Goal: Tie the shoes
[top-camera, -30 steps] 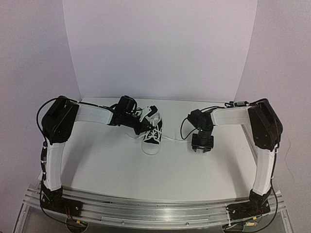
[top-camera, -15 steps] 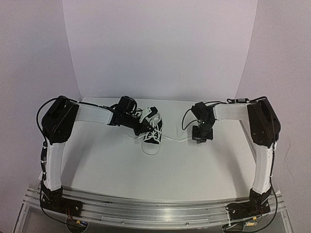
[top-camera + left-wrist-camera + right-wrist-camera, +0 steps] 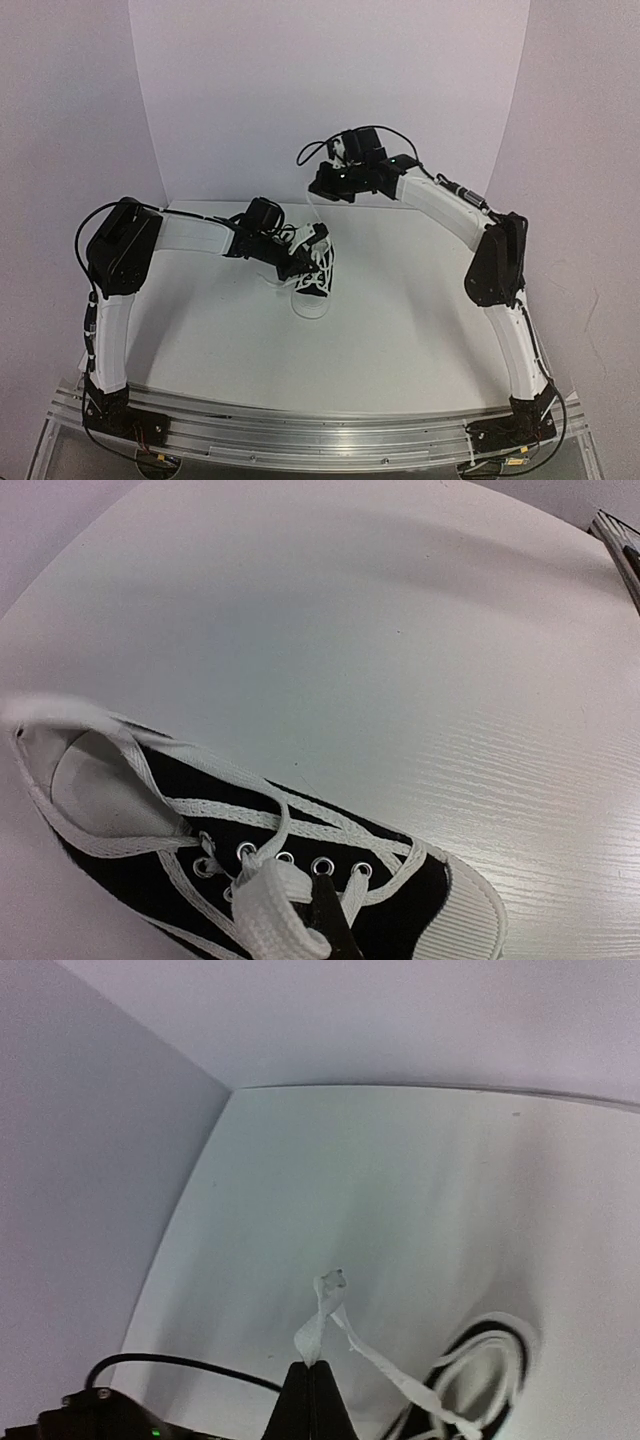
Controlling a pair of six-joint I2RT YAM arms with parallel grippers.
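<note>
The black sneaker [image 3: 312,285] with white toe cap stands in the middle of the table, toe toward the near edge. My left gripper [image 3: 300,256] is at its laces, shut on a thick white lace loop [image 3: 268,908] over the eyelets; one dark fingertip [image 3: 328,912] shows against the shoe [image 3: 425,895]. My right gripper [image 3: 323,186] is raised high above and behind the shoe. In the right wrist view it [image 3: 312,1368] is shut on the end of a white lace [image 3: 326,1305], which trails down to the shoe [image 3: 478,1352] below.
White flat walls close the table's back and sides. A metal rail [image 3: 320,438] runs along the near edge. A black cable [image 3: 170,1362] of the left arm lies below the right gripper.
My right arm has swung from the table right of the shoe up and to the left, carrying the lace end high above the shoe. The left gripper has stayed at the laces.
</note>
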